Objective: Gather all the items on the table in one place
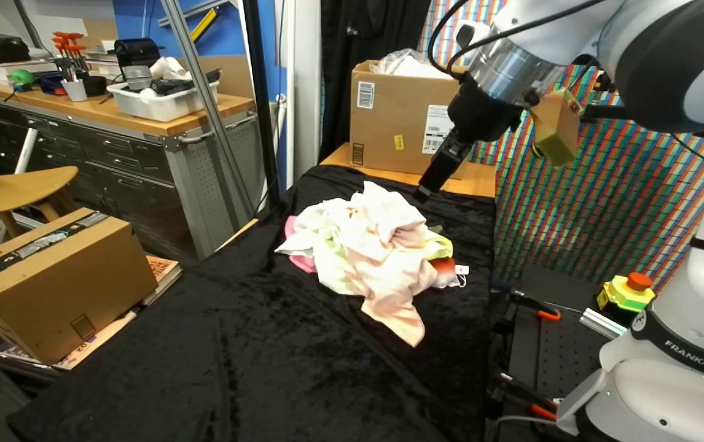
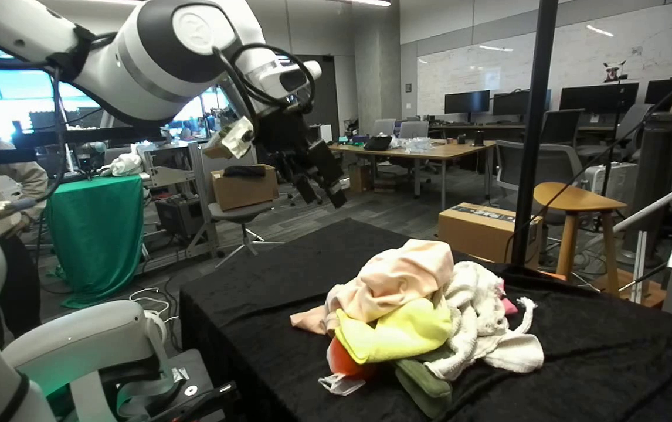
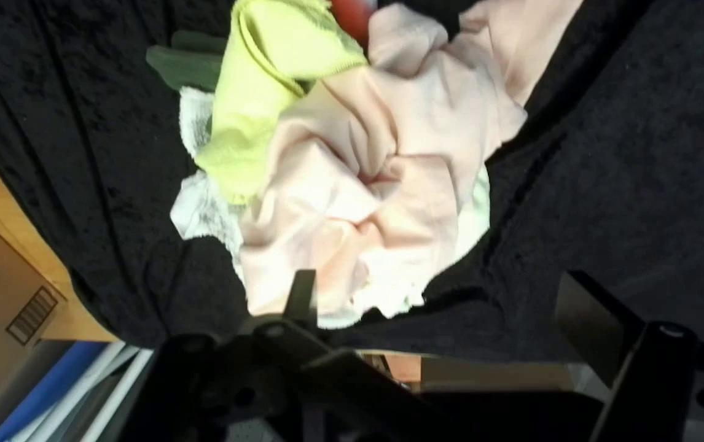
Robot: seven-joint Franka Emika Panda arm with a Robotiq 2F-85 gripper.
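Note:
The items lie in one heap on the black-covered table (image 1: 254,362). A peach rag (image 2: 394,278) drapes over the top, one corner trailing across the fabric. Under and beside it show a yellow-green rag (image 2: 397,334), a white rag (image 2: 474,305), a pink rag (image 1: 303,263) and a pale yellow-green rag (image 1: 332,261). A dark green cloth (image 2: 424,384) pokes out low down. At the heap's edge sit a red object (image 2: 345,358) and a white loop (image 2: 342,384). Above the heap, touching nothing, my gripper (image 3: 438,282) is open, its fingers wide apart with nothing between them.
A large cardboard box (image 1: 398,123) stands on a wooden surface beyond the table edge. Another box (image 1: 63,282) rests on books beside the table. A black upright pole (image 1: 261,98) rises close to the table's edge. A workbench (image 1: 112,123) with clutter stands farther off.

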